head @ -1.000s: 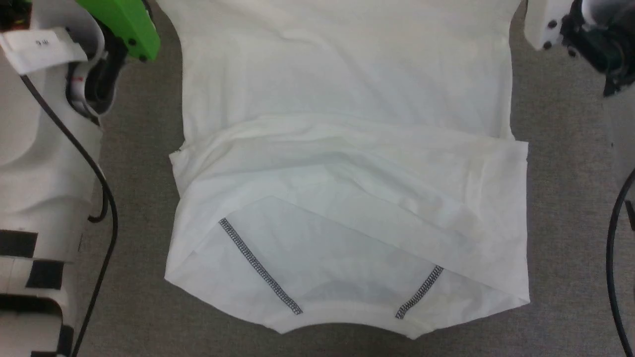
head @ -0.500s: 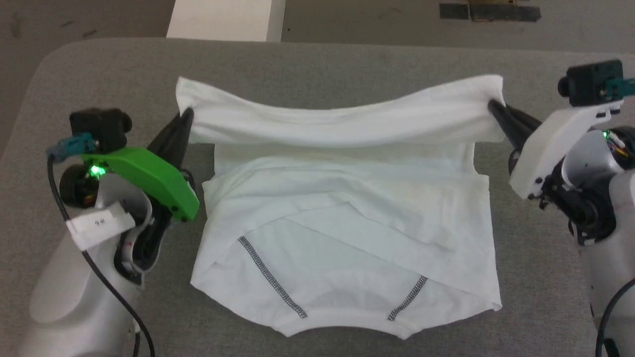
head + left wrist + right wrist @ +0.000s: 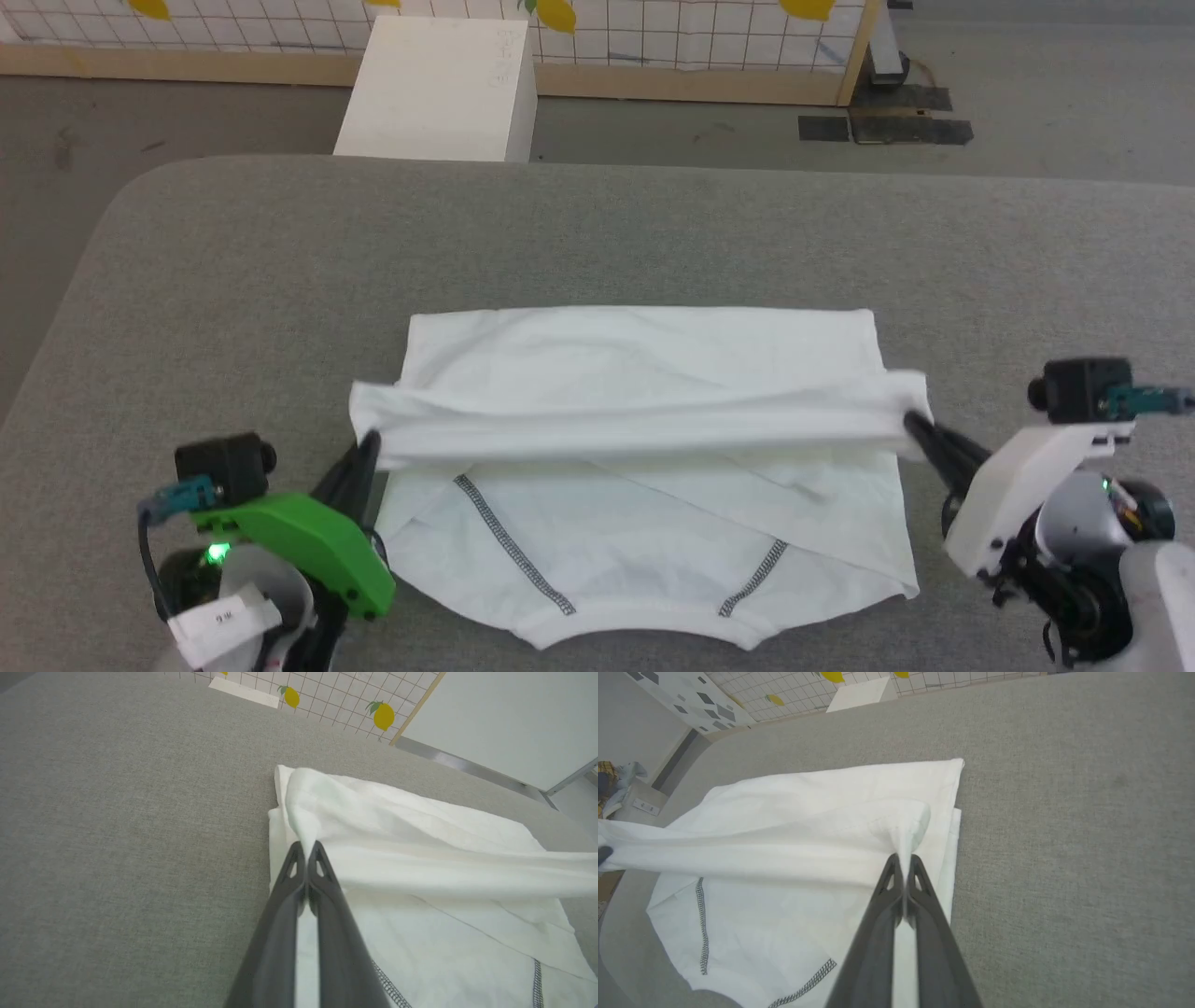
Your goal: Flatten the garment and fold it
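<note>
The garment (image 3: 644,523), a white shirt with dark zigzag seams, lies on the grey table (image 3: 597,233) with its collar toward me. Its far hem is lifted and doubled back over the body as a long fold (image 3: 635,425). My left gripper (image 3: 367,441) is shut on the fold's left corner, and my right gripper (image 3: 910,422) is shut on the right corner. In the left wrist view the fingers (image 3: 306,851) pinch bunched white cloth (image 3: 420,849). In the right wrist view the fingers (image 3: 903,861) pinch the other corner of the garment (image 3: 808,849).
A white box (image 3: 439,89) stands on the floor beyond the table's far edge. A tiled wall panel with lemon pictures (image 3: 653,28) runs behind it. Bare grey table surface surrounds the shirt on the left, right and far sides.
The head camera has tilted up and back, showing the table's far edge. Both grippers have carried the held hem toward me, laying the fold further over the shirt's body.
</note>
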Controlling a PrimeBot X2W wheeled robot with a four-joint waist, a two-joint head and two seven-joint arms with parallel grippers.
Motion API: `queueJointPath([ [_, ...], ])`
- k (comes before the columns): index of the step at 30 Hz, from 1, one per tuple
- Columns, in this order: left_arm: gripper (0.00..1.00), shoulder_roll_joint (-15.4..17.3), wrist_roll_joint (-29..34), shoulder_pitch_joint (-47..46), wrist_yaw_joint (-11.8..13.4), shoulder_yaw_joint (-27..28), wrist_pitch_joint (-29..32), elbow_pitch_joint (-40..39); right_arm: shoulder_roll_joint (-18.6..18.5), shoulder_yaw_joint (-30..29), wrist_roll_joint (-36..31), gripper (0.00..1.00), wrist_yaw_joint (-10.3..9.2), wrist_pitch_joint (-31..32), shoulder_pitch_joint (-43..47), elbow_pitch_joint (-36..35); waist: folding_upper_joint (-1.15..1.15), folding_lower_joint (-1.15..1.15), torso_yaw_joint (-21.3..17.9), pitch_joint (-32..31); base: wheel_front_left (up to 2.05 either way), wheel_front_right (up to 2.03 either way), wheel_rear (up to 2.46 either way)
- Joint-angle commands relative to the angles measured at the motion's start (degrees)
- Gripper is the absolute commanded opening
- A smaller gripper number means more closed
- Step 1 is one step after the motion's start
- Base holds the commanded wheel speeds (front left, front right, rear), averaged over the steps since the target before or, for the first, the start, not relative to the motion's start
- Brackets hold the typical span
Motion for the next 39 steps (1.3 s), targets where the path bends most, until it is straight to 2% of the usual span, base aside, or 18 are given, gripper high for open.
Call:
queueJointPath([
  [1,0.00,-0.4,-0.5,1.7,0.6,0.2,-0.3,0.2,0.5,-0.4,-0.3,0.00,-0.09,0.4,1.7,-0.1,0.00,0.01,-0.3,-0.2,0.00,0.00,0.00],
  [5,0.00,-1.1,-2.3,5.7,1.9,0.9,-0.6,2.7,1.5,-0.8,-1.5,0.00,-0.09,0.5,5.9,1.8,0.00,0.01,-1.0,-0.2,0.00,0.00,0.00],
  [13,0.00,-0.2,-3.4,8.8,3.8,2.0,0.5,5.4,1.3,-1.1,-2.3,0.00,-0.09,0.1,7.4,3.4,0.00,0.01,-1.2,0.0,0.00,0.00,0.00],
  [20,0.00,0.0,-3.2,9.4,5.5,0.9,2.9,5.9,0.5,0.8,-1.9,0.00,-0.09,4.5,9.3,3.9,0.00,0.01,-0.9,-0.3,0.00,0.00,0.00],
  [21,0.24,0.0,-3.2,9.3,5.7,0.9,3.1,5.8,0.3,0.9,-1.9,0.00,-0.09,5.2,9.4,3.8,0.00,0.01,-0.8,-0.3,0.00,0.00,0.00],
  [22,0.68,0.0,-3.3,9.4,6.1,0.9,3.6,6.0,0.2,1.0,-1.8,0.00,-0.09,6.0,9.6,3.7,0.00,0.01,-0.8,-0.5,0.00,0.00,0.00],
  [23,1.00,0.2,-3.3,9.4,6.3,0.8,3.9,5.9,0.1,1.2,-1.7,0.67,-0.09,6.5,9.8,3.5,0.00,0.01,-0.8,-0.5,0.00,0.00,0.00],
  [24,1.00,0.4,-3.3,9.4,6.6,1.0,4.2,5.7,-0.1,1.3,-1.7,1.00,-0.09,7.4,10.0,3.3,0.00,0.01,-0.8,-0.6,0.00,0.00,0.00],
  [29,1.00,1.6,-4.4,10.4,8.8,1.8,7.3,4.5,-0.9,0.4,-1.0,1.00,-0.09,9.6,11.0,0.8,0.00,0.01,-0.7,-1.5,0.00,0.00,0.00],
  [32,1.00,2.9,-5.3,11.7,11.0,3.3,8.9,2.2,-1.8,-1.2,0.4,1.00,-0.09,11.3,12.0,-2.3,0.00,0.01,-0.5,-2.2,0.00,0.00,0.00],
  [35,1.00,3.8,-5.6,12.3,12.0,5.7,7.7,-1.1,-1.7,-4.2,2.5,1.00,-0.09,12.8,12.2,-5.9,0.00,0.01,-0.3,-2.4,0.00,0.00,0.00],
  [39,1.00,4.9,-4.4,11.4,12.0,9.1,2.8,-5.9,-1.9,-9.9,3.6,1.00,-0.09,14.7,10.1,-11.1,0.00,0.01,0.2,-2.2,0.00,0.00,0.00],
])
